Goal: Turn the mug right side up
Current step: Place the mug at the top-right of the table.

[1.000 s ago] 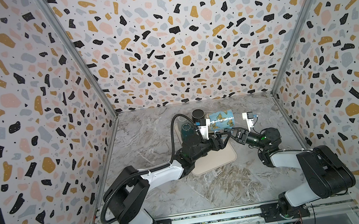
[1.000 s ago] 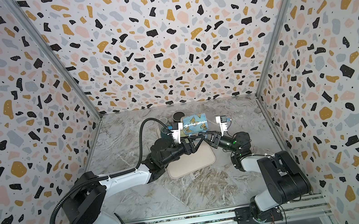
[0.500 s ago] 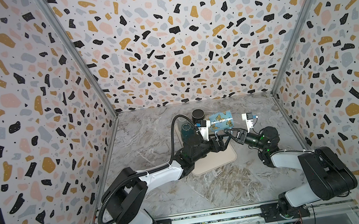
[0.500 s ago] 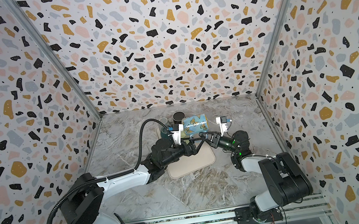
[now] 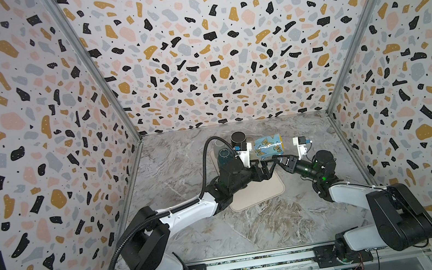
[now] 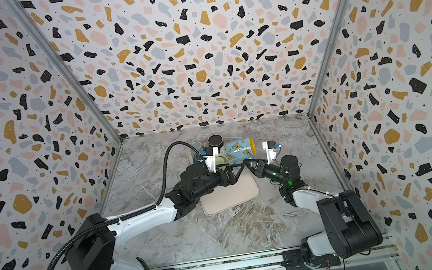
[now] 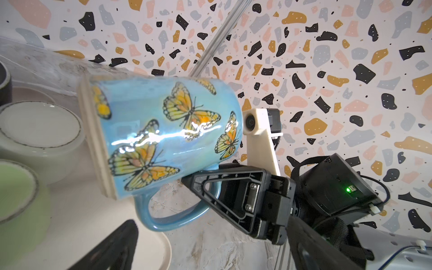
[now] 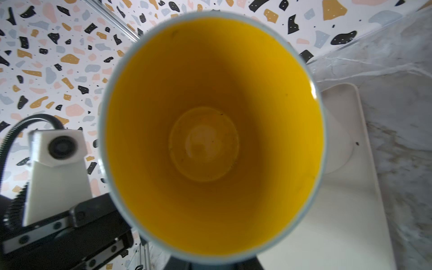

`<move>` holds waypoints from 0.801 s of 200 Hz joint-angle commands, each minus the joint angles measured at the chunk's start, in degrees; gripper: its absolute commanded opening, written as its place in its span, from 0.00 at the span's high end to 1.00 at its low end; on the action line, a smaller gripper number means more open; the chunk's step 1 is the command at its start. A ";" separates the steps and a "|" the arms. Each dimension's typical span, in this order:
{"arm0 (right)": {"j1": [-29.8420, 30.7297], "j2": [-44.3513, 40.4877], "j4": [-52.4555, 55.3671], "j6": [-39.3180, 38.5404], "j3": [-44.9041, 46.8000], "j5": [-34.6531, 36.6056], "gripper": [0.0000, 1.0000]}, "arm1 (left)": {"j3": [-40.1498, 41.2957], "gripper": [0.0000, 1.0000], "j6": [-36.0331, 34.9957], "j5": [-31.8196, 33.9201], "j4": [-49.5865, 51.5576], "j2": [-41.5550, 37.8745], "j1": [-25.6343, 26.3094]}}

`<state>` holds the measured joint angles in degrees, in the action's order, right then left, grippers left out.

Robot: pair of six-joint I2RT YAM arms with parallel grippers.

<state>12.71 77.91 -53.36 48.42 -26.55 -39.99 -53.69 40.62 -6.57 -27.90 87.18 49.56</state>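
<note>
A glossy blue ceramic mug with orange butterflies (image 5: 268,148) hangs on its side over the far edge of a beige square tray (image 5: 260,192), yellow mouth facing the right gripper (image 5: 275,159), which pinches its handle by the rim. The left gripper (image 5: 267,168) gapes wide close by, empty. So thin a hold on slick glaze could slip as the mug swings upright, dropping it onto the upturned white bowl (image 7: 39,126) nearby

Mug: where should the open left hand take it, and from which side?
Take the mug by its blue wall near the base, probably from that end: it is held sideways, mouth toward the right hand, which grips it at the handle.
</note>
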 commanded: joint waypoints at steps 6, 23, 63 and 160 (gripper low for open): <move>-1.20 -6.02 1.37 -6.17 -4.43 2.62 1.00 | -5.31 0.00 -3.43 5.92 10.07 -4.37 -0.30; -2.26 -7.30 7.53 -9.44 -5.46 4.77 1.00 | -5.62 0.00 -3.44 10.34 15.26 -7.44 -0.45; -3.47 -7.86 16.98 -15.04 -7.52 9.91 1.00 | -9.00 0.00 -4.14 16.09 25.00 -12.98 -1.65; -3.95 -6.84 29.86 -23.45 -14.34 20.55 1.00 | -14.54 0.00 -2.66 8.24 27.29 -17.28 -5.76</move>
<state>9.15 73.73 -20.93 28.95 -35.92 -22.15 -67.24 38.13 4.56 -0.32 71.09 44.29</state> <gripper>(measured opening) 0.223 0.997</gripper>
